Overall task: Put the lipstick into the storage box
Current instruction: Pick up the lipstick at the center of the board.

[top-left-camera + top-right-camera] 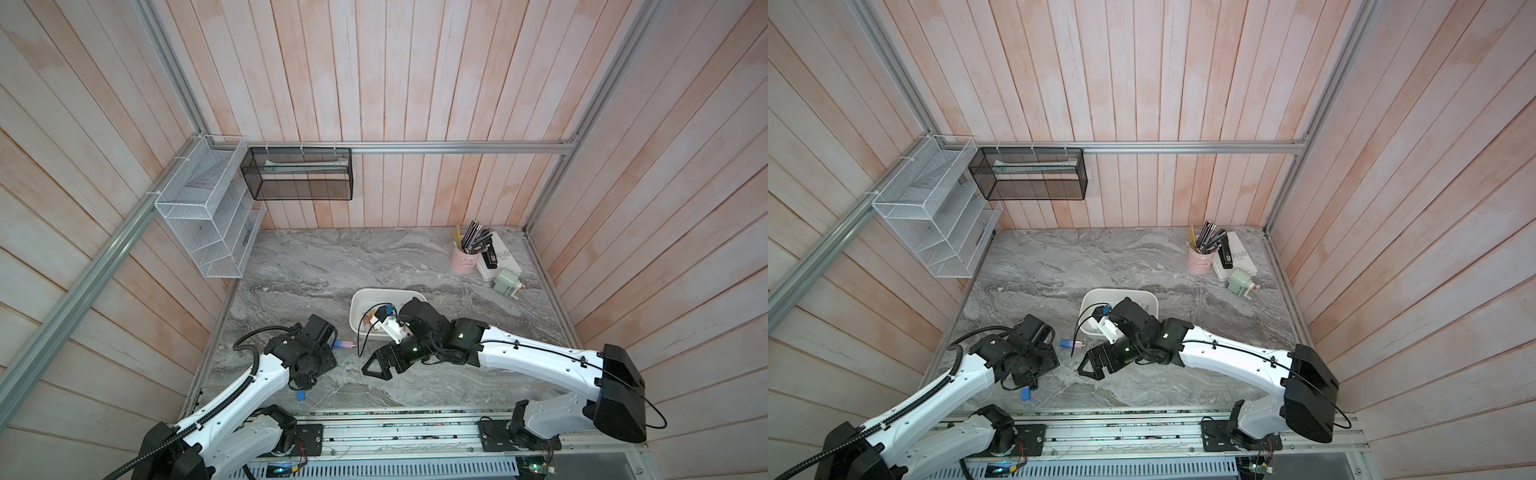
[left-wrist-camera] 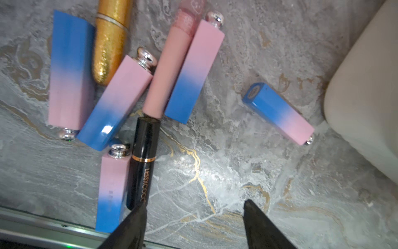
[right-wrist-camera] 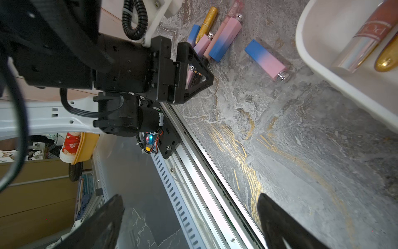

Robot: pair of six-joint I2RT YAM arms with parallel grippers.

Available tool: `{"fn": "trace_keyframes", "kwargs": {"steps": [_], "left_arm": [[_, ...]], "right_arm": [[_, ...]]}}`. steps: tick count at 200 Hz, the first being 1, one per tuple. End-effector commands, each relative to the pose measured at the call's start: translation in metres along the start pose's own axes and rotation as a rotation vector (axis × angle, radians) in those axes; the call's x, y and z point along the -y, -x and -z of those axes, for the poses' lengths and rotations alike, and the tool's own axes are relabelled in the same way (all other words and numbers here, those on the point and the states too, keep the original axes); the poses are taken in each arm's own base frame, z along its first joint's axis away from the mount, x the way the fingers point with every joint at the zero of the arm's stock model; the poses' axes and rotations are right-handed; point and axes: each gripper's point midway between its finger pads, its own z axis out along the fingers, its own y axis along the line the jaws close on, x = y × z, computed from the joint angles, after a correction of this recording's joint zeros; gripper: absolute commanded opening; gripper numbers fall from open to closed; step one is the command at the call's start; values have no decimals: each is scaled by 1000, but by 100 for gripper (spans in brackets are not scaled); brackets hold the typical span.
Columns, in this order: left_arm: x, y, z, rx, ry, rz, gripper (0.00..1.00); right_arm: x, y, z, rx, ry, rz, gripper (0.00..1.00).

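1. Eight lipsticks lay out on the table, and not one was in a grip.
2. Seven were bunched together: four blue-pink ones, a gold tube, a pink tube and a black tube.
3. The lone lipstick, blue fading to pink with a silver knob, lay apart from the bunch. It was just beside the box but outside it.
4. The left gripper hung over the table, jaws apart, nothing between them. One fingertip overlapped the black tube's end, though contact could not be told.
5. The right gripper stood wide open and empty, near the box's front corner.
6. Inside the box, a copper tube and a second gold tube lay side by side.
7. In both top views the right arm reached across in front of the box and hid part of its near rim.
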Motion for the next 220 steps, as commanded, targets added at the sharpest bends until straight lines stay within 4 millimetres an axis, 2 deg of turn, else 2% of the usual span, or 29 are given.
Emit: {"fn": "trace_keyframes", "kwargs": {"steps": [1,46,107,220], "left_arm": [[-9,7,-2,22,62,27,73],[-18,8,-6,25,118,49,73],[-21,5,-17,-13,171,38,72],[-21,0,-34,-45,193,33,71]], "right_arm": [[1,-1,6,29,-7,-5,98],[9,-7,13,37,2,-8,98],[31,-10,38,79,11,-38,98],[45,-11,58,82,8,-42,98]]}}
